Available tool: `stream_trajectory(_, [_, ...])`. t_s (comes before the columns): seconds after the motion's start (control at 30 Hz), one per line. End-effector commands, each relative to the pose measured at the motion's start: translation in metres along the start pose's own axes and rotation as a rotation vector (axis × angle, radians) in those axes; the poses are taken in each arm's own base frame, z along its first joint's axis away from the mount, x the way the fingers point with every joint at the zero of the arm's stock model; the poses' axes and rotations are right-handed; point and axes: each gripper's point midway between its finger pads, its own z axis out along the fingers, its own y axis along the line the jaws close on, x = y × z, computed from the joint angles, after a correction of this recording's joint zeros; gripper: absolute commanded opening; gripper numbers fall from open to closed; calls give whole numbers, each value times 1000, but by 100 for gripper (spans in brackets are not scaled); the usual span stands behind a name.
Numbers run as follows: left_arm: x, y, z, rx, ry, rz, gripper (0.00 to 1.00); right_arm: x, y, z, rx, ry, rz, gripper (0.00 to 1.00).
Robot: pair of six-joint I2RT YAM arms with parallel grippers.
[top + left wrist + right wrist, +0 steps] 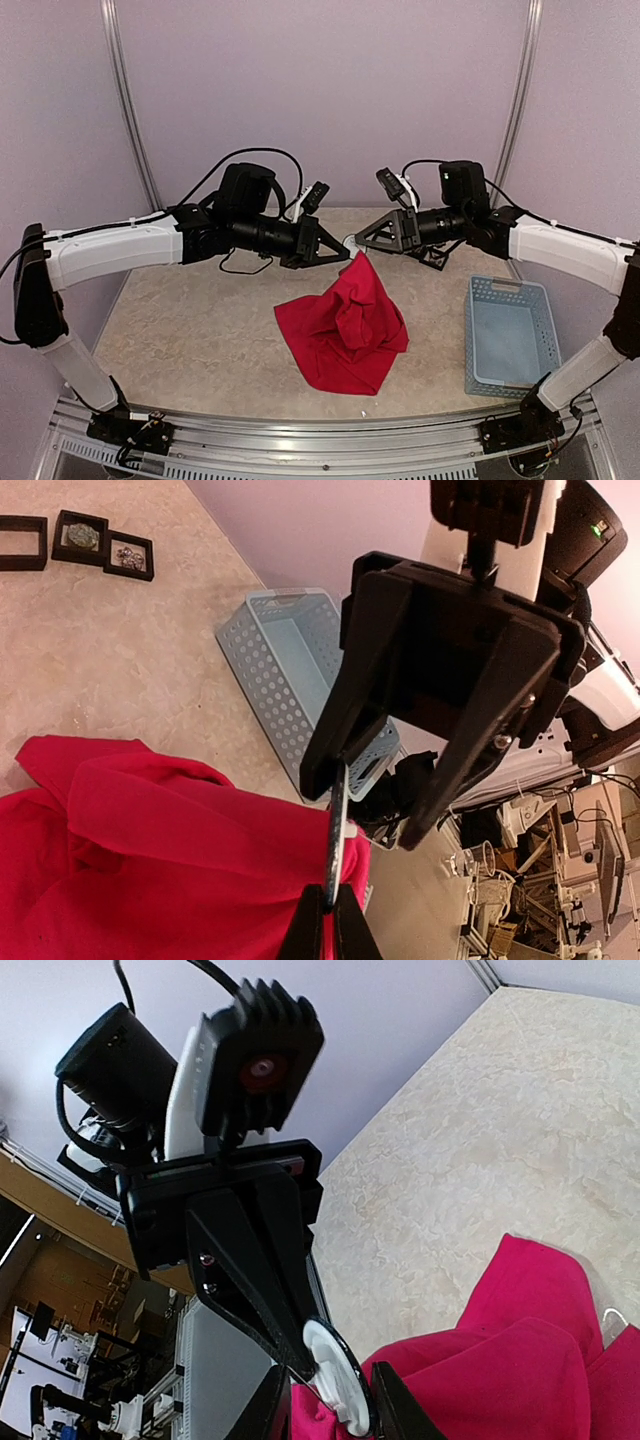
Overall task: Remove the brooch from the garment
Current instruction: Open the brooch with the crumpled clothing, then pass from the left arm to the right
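Robotics lab, test cell. Left arm (110,250) and right arm (565,250) are bolted to an aluminium rail (300,440) on the near edge of a marble-look tabletop (190,330). Plain lilac panels (330,90) on metal uprights (128,110) box it in. Beyond the cell (wrist views only) are crowded workbenches (510,880) with gear and cabling, plus wooden furniture (60,1270).

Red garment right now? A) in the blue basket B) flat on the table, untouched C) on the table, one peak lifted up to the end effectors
C: the garment lies on the table beside the basket, one peak raised to the left end effector.
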Motion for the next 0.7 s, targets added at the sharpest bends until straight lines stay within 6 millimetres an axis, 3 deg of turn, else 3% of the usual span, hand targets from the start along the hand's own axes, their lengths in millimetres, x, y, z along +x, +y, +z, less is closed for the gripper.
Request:
stream_trajectory(0.0, [6,-12,-6,65,2,21,0,-22,25,-21,-16,-106,-98,37])
stream_trajectory(0.1, [9,-9,-6,61,2,19,0,-25,32,-30,-37,-132,-112,48])
stream_trajectory(0.2, [9,-9,-6,65,-2,20,0,-17,19,-31,-5,-118,-77,51])
stream_trajectory(0.43, [9,-10,-6,67,-4,26,0,13,-14,-20,52,-15,-6,51])
stream_trajectory(0.53, [9,-10,-6,66,-4,28,0,17,-16,-16,30,9,9,48])
stream_trajectory(0.67, [7,-12,-6,68,-8,35,0,22,-15,-12,-22,42,28,37])
